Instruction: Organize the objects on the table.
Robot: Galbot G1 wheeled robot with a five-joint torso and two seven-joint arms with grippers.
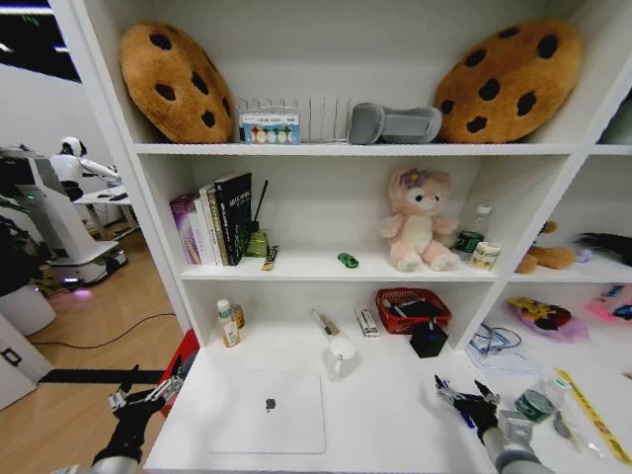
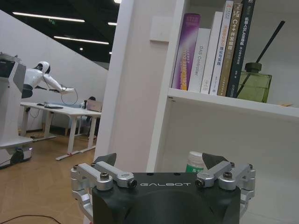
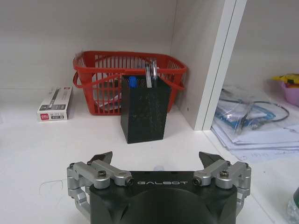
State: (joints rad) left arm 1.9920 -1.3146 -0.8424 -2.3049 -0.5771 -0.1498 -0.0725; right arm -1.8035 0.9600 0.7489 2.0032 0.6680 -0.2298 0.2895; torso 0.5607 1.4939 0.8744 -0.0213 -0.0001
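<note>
I see the laptop (image 1: pixel 268 411) lying shut on the table (image 1: pixel 395 415), mug (image 1: pixel 341 352) just behind it. Left gripper (image 1: pixel 148 393) hovers released off the table's left edge; right gripper (image 1: pixel 464 395) hangs released, facing the pen holder (image 3: pixel 145 114).

Right gripper (image 3: pixel 158 161), lower centre: jaws apart. Black mesh pen holder (image 3: pixel 145 113), centre, on white table (image 3: pixel 42 154). Red basket (image 3: pixel 107 70) behind. White box (image 3: pixel 56 103), left. Papers (image 3: pixel 261 135), right.
</note>
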